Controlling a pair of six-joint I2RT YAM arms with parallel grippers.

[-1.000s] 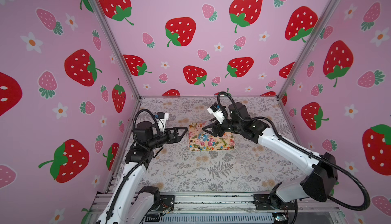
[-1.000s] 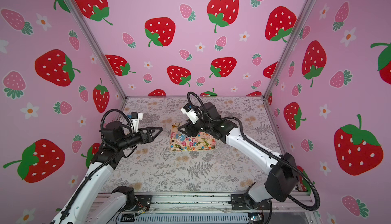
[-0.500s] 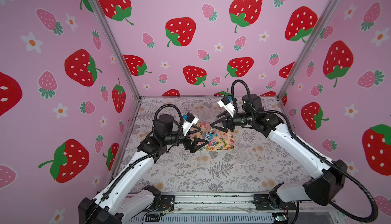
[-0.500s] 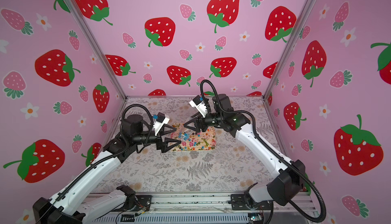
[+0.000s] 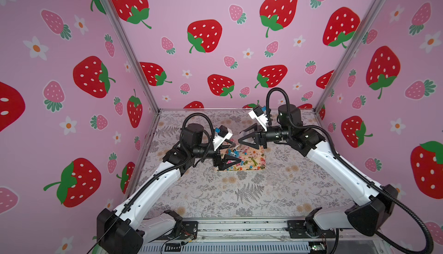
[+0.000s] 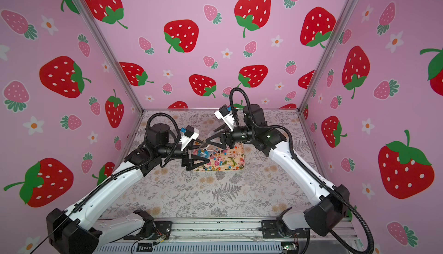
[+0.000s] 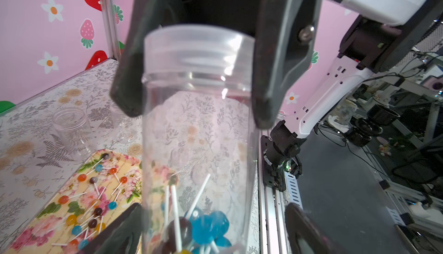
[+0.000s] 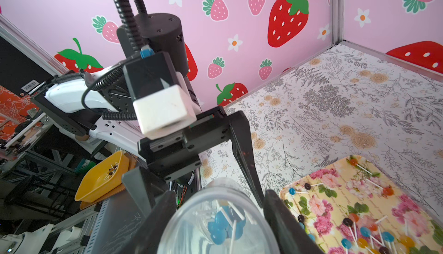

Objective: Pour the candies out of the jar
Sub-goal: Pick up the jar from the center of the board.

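1. Above the left-arm end of the yellow flowered tray [image 8: 330, 176], the clear plastic jar [image 7: 196, 120] is hanging between the two arms, off the leaf-printed worktop [image 5: 239, 192].
2. The right claw [image 5: 239, 138] is clamping the jar at its frosted band, which looks like a lid, though I cannot be sure.
3. The left claw [image 7: 213, 207] is standing apart around the opposite end. One finger is lying against the wall and the other is showing a gap, so it is not gripping yet.
4. A cluster of tiny lollipop candies [image 7: 206, 226], with blue and dark heads on white sticks, is sitting inside that end. Many more are lying scattered on the tray.
5. The step in hand seems to be getting a second hold on the jar before emptying it.
6. Next, the left claw is needing to close firmly on the body. Then the mouth is needing to be freed and tipped down over the tray, so nothing is landing on the worktop.
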